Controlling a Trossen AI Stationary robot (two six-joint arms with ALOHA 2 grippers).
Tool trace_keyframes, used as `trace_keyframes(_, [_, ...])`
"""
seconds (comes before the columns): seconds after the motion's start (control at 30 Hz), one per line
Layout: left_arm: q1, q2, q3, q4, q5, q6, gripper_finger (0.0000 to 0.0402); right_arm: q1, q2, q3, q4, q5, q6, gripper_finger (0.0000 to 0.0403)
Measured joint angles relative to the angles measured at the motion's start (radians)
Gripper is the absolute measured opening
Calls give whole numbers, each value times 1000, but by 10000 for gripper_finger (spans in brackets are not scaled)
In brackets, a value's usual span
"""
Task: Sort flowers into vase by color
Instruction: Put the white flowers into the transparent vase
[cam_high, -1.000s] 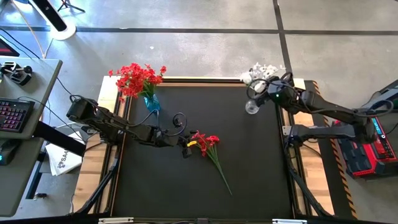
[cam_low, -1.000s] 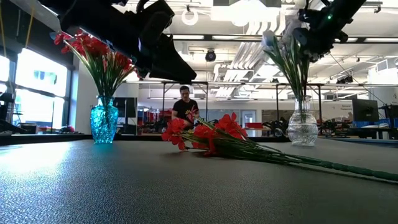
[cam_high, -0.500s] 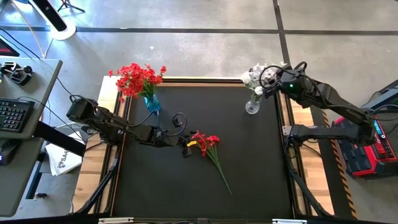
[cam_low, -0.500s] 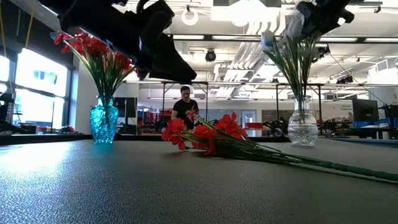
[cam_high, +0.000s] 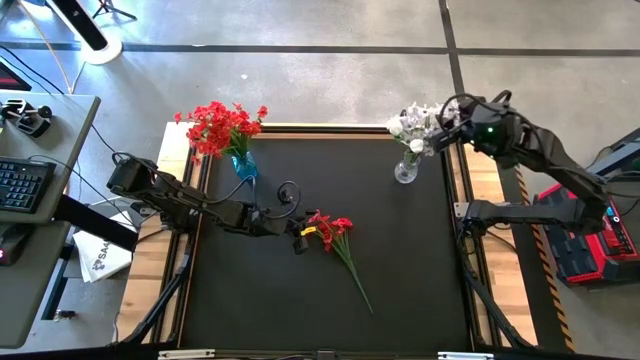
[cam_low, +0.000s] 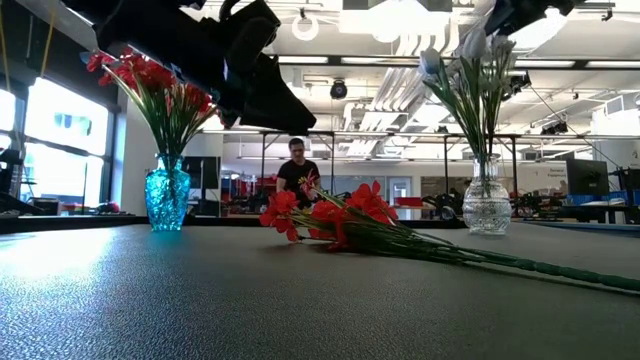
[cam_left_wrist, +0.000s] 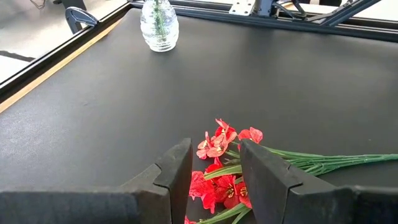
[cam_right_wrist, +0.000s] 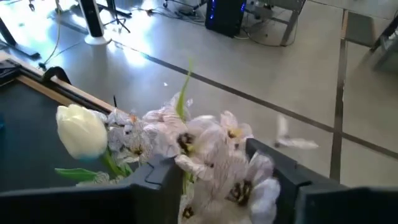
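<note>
Two vases stand at the far edge of my black, finely pebbled table (cam_high: 300, 320). The blue vase (cam_high: 245, 165) is faceted glass and holds a bunch of red flowers (cam_high: 218, 127) on thin green stems. The clear vase (cam_high: 405, 172) is round-bellied ribbed glass and holds the white flowers (cam_high: 415, 125): pale speckled blossoms and one smooth cream tulip bud (cam_right_wrist: 81, 130).

One more sprig of red flowers (cam_high: 330, 228) lies flat near the middle of the table, its clustered petals toward my left arm and its long green stem (cam_high: 355, 275) trailing toward the near edge.

My left gripper (cam_left_wrist: 214, 165) hovers low over that loose sprig, fingers spread apart, with the red blossoms showing in the gap between them; nothing is pinched.

My right gripper (cam_right_wrist: 214, 171) is up beside the white flowers above the clear vase. Its fingers stand apart with pale petals between them, and I cannot tell whether they pinch a stem or are simply spread.

In the room beyond the table, one person (cam_low: 297, 172) in dark clothing is visible.
</note>
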Motion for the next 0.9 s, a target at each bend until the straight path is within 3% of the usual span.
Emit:
trace_keyframes(0.17, [0, 0, 0, 0, 0, 0, 124, 0, 20, -13, -39, -10, 28, 83])
trace_keyframes(0.37, [0, 0, 0, 0, 0, 0, 124, 0, 135, -62, -45, -70, -10, 6])
trace_keyframes(0.53, [0, 0, 0, 0, 0, 0, 124, -23, 222, -55, -39, -67, -53, 23])
trace_keyframes(0.7, [-8, 0, 0, 0, 0, -1, 124, -23, 225, -9, -43, -54, -66, 40])
trace_keyframes(0.9, [-41, 0, 0, 1, 0, -1, 124, -22, 186, 86, -121, -118, -61, 116])
